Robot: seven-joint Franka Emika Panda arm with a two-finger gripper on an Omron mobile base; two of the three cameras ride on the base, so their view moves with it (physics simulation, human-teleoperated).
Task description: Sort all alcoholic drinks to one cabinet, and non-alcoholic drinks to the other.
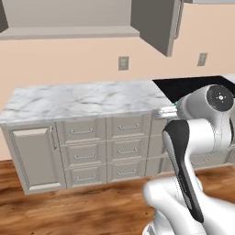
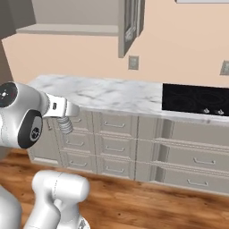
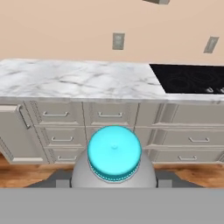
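Note:
A clear stubby plastic bottle with a pale teal cap [image 3: 114, 151] sits between my fingers, cap toward the hand camera. My gripper [image 3: 114, 177] is shut on it. In the left base view the gripper [image 1: 166, 112] holds the bottle [image 1: 161, 113] in the air in front of the counter's edge, with a sliver of teal cap [image 1: 176, 104] showing. From the right base the gripper [image 2: 67, 120] holds the greyish bottle [image 2: 66, 126] beside the drawers. The green glass bottles and the blue-labelled bottle are out of view. An upper cabinet [image 1: 69, 18] stands open, its door [image 1: 156, 23] swung out.
A white marble counter [image 1: 82, 98] runs over grey drawers [image 1: 105, 151] and a lower cabinet door [image 1: 32, 158]. A black cooktop [image 2: 194, 98] lies at its right end. The wall carries two outlets [image 3: 118, 41]. The floor is wood [image 2: 134, 201].

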